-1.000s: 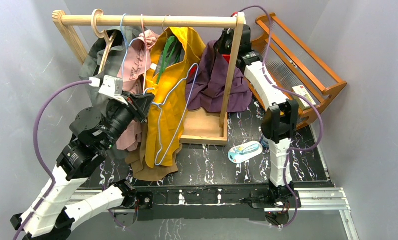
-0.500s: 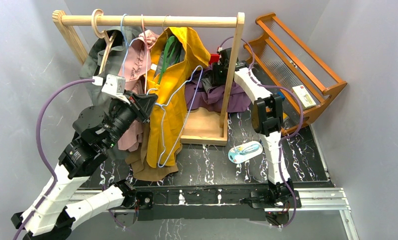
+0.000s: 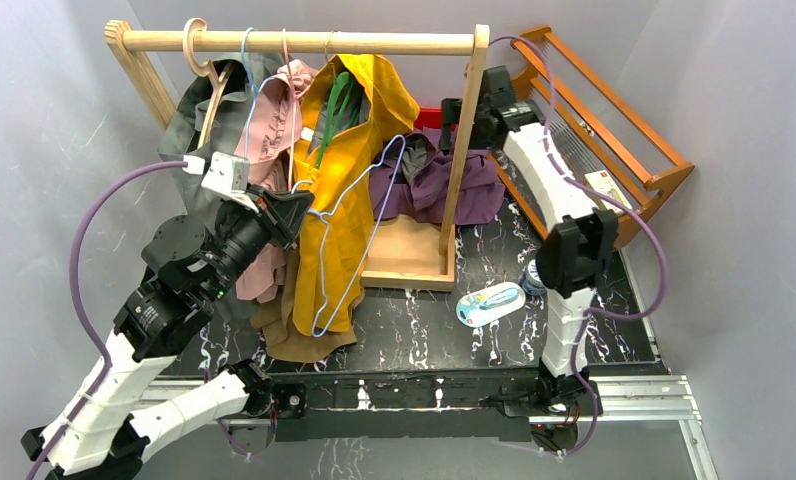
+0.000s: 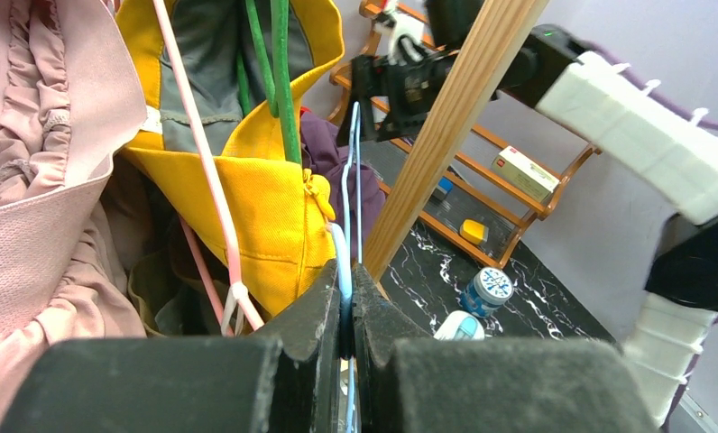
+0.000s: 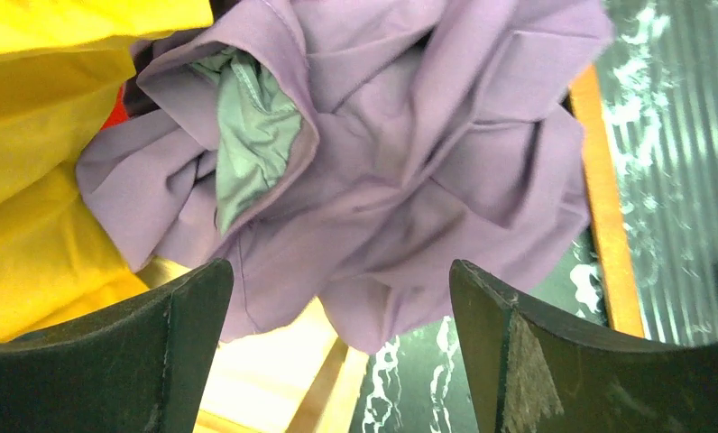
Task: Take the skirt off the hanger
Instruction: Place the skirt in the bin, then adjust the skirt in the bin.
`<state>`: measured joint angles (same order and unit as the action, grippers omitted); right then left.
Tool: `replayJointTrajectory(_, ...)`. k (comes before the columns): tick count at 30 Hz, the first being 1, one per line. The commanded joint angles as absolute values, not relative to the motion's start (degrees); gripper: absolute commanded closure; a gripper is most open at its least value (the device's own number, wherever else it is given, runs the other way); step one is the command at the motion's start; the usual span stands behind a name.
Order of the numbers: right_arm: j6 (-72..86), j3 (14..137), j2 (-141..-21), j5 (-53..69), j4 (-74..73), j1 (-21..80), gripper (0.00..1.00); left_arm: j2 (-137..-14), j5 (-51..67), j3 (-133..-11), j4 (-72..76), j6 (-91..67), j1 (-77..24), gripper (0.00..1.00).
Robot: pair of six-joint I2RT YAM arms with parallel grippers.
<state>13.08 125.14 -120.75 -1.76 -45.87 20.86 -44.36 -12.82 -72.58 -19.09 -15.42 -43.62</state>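
Observation:
The purple skirt lies crumpled on the clothes rack's wooden base, off the hanger; in the right wrist view the skirt fills the middle, showing a grey-green lining. My right gripper hovers above it by the rack's right post, and the right gripper is open and holds nothing. The light blue wire hanger is bare and tilts in front of the yellow garment. My left gripper is shut on it, and in its wrist view the left gripper pinches the hanger wire.
A wooden rail carries a yellow garment, a pink one and a grey one. The right post stands beside the skirt. A wooden shelf sits at right. A flat blue-white package and a small jar lie on the table.
My right gripper lowered the skirt, opened and let it go onto the rack's base, then drew back up to the right. The left gripper kept its hold on the hanger.

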Motion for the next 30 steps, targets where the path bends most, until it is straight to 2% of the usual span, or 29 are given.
replayJointTrajectory(1, 16.5, 117.1, -114.9, -1.3, -42.9, 15.6, 0.04, -43.8, -12.4, -72.8, -19.4, -14.9, -43.6, 1.00)
replayJointTrajectory(14, 19.3, 115.5, -121.4, -1.3, -39.8, 13.3, 0.11, -45.4, -11.3, -74.2, -19.7, -15.2, -43.6, 1.00)
replayJointTrajectory(18, 20.3, 113.9, -122.6, -2.2, -37.7, 13.1, 0.18, -45.6, -11.3, -74.5, -19.8, -15.4, -43.6, 1.00)
replayJointTrajectory(23, 21.6, 110.5, -121.7, 0.4, -33.4, 13.1, 0.36, -45.4, -11.1, -74.5, -20.1, -15.5, -43.6, 1.00)
replayJointTrajectory(25, 21.8, 110.2, -121.5, 1.9, -32.7, 13.1, 0.57, -45.4, -11.3, -74.4, -20.2, -15.5, -43.6, 1.00)
replayJointTrajectory(26, 21.8, 109.7, -121.1, 2.0, -32.4, 13.3, 0.64, -45.5, -11.3, -74.5, -20.2, -15.5, -43.6, 1.00)
replayJointTrajectory(28, 22.3, 107.3, -119.5, 3.0, -28.4, 13.6, 0.70, -45.5, -11.4, -74.4, -20.2, -15.6, -43.6, 1.00)
replayJointTrajectory(30, 22.9, 106.4, -118.4, 5.6, -25.7, 13.7, 0.86, -45.4, -11.4, -74.4, -20.2, -15.8, -43.6, 1.00)
